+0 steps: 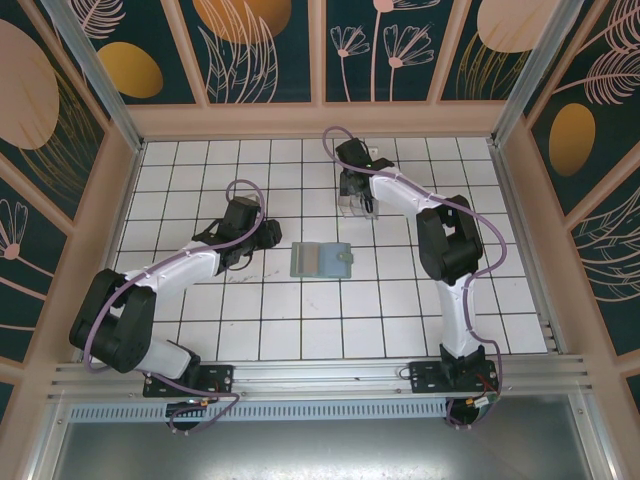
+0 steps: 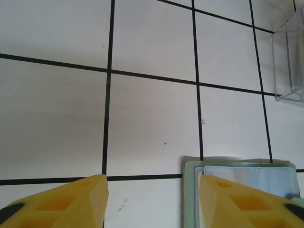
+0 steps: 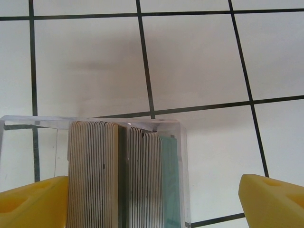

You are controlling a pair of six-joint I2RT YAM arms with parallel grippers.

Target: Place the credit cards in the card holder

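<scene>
The sage-green card holder (image 1: 302,260) lies flat at the table's middle, with a pale grey panel and a teal strip showing on it. In the left wrist view its stitched corner (image 2: 190,194) sits under my right-hand finger. My left gripper (image 1: 272,236) (image 2: 152,190) is open just left of the holder, with bare tile between its fingers. Several credit cards (image 3: 118,175), grey, silvery and one teal, stand on edge in a clear box (image 1: 357,206). My right gripper (image 1: 357,192) (image 3: 152,190) hangs open over that box, its fingers either side of the cards.
The clear box (image 2: 289,61) also appears at the upper right of the left wrist view. White tiles with black grout run all round. Wooden walls and metal rails fence the table in on every side.
</scene>
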